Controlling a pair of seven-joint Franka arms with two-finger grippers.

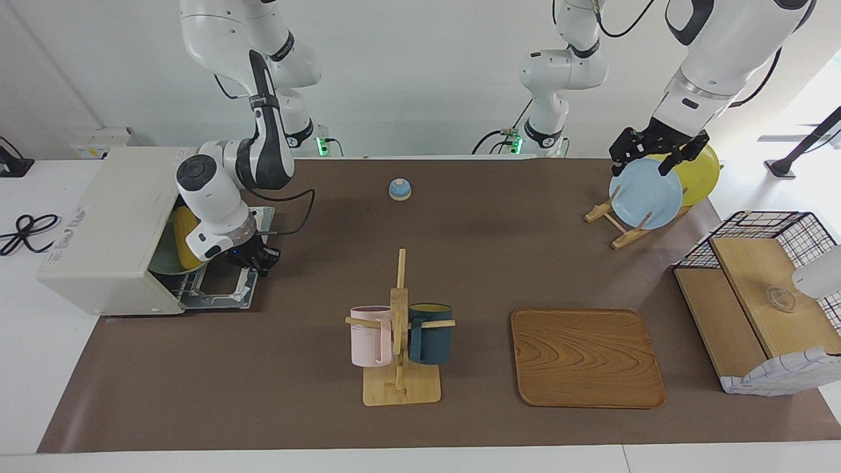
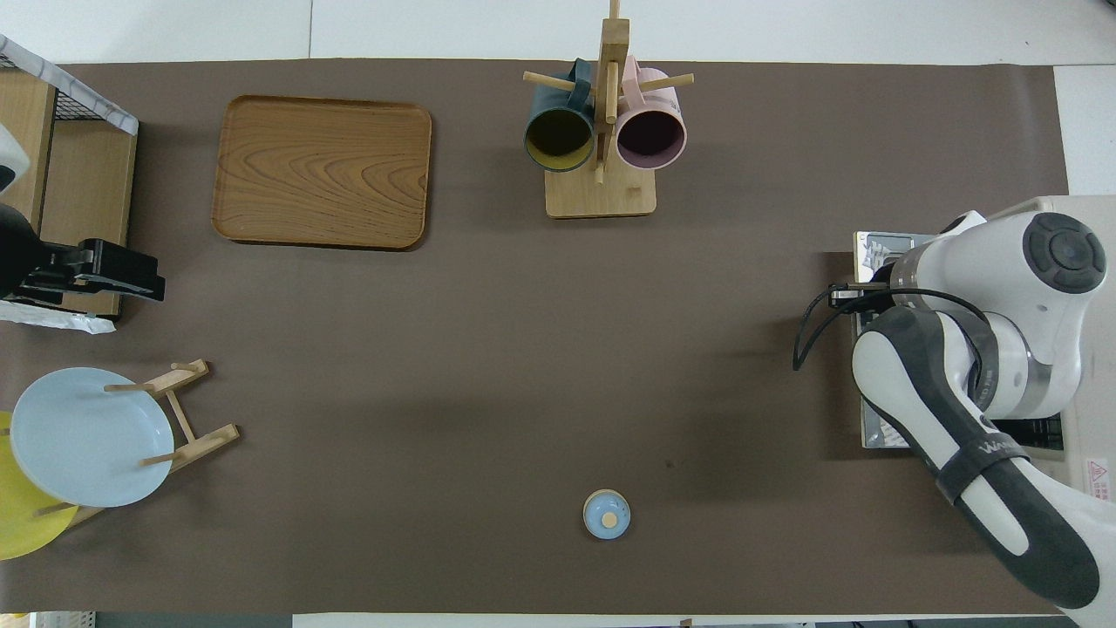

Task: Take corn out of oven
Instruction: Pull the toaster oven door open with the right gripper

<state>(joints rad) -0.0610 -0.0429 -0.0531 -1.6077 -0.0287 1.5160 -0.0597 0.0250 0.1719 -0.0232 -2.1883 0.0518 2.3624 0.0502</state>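
Observation:
The cream-white oven [image 1: 105, 223] stands at the right arm's end of the table, its door [image 1: 223, 292] folded down flat; the door also shows in the overhead view [image 2: 876, 253]. The yellow corn [image 1: 182, 238] sits in the oven's mouth on a pale green dish, partly hidden by the right wrist. My right gripper [image 1: 255, 257] hangs low over the open door's edge, apart from the corn. My left gripper [image 1: 657, 154] waits high up, clear of a blue plate [image 1: 644, 197] at the left arm's end.
A wooden mug rack [image 1: 399, 328] with a pink and a dark blue mug stands mid-table, a wooden tray [image 1: 585, 358] beside it. A wire-and-wood basket shelf [image 1: 755, 295], a yellow plate [image 1: 700, 174] in the plate rack and a small blue knobbed lid [image 1: 399, 189] are also there.

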